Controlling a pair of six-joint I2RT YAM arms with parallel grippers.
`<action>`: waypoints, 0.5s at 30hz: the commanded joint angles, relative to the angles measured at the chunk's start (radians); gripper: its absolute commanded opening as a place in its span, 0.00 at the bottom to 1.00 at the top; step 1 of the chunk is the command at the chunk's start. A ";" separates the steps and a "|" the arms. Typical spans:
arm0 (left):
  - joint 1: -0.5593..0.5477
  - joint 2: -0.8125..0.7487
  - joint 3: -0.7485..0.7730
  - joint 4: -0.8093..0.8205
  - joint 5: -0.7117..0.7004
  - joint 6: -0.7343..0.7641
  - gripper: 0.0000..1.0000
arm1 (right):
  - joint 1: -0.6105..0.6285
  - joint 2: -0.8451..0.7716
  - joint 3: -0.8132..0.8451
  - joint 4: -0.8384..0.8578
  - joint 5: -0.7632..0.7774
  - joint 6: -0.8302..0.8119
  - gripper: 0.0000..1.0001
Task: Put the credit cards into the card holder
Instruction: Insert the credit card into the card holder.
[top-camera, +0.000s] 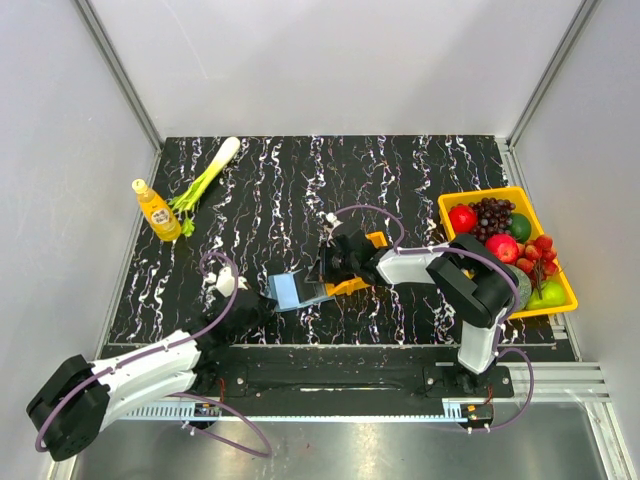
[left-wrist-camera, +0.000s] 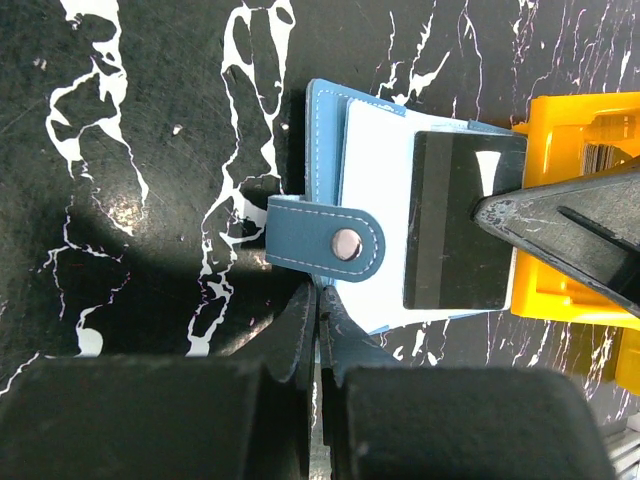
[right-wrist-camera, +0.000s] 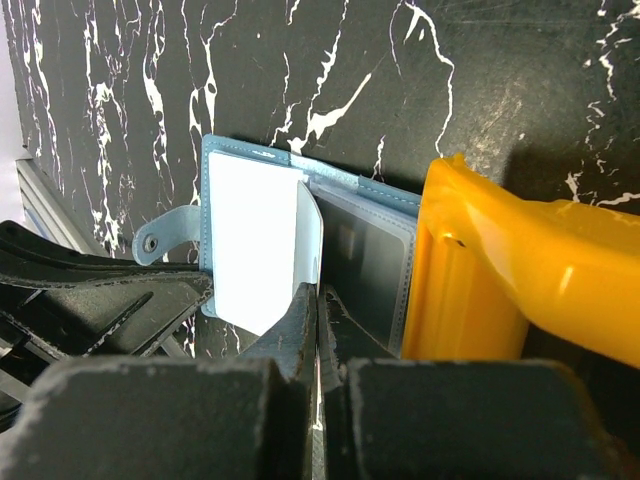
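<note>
The blue card holder (top-camera: 287, 290) lies open on the black marble table, its pale inside (left-wrist-camera: 370, 170) facing up and its snap strap (left-wrist-camera: 325, 240) at the left edge. My left gripper (left-wrist-camera: 322, 292) is shut on that left edge just under the strap. My right gripper (right-wrist-camera: 318, 292) is shut on a credit card (left-wrist-camera: 455, 230). The card is dark on the side seen from the left wrist and pale and edge-on in the right wrist view (right-wrist-camera: 311, 245). It rests over the holder's right half (right-wrist-camera: 250, 230), next to a dark pocket (right-wrist-camera: 365, 270).
A small orange tray (top-camera: 352, 285) sits against the holder's right side, under the right wrist. At the right edge stands a yellow bin (top-camera: 480, 193) of fruit. A yellow bottle (top-camera: 157, 211) and a green onion (top-camera: 205, 178) lie at the far left.
</note>
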 joint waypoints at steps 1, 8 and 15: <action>0.003 -0.013 -0.009 0.014 -0.017 0.010 0.00 | -0.004 -0.006 0.015 -0.053 0.113 -0.053 0.00; 0.003 -0.013 -0.004 0.009 -0.020 0.011 0.00 | -0.002 -0.003 -0.012 -0.056 0.076 -0.039 0.00; 0.003 -0.013 -0.012 0.014 -0.015 0.005 0.00 | -0.013 -0.042 0.015 -0.093 0.136 -0.081 0.00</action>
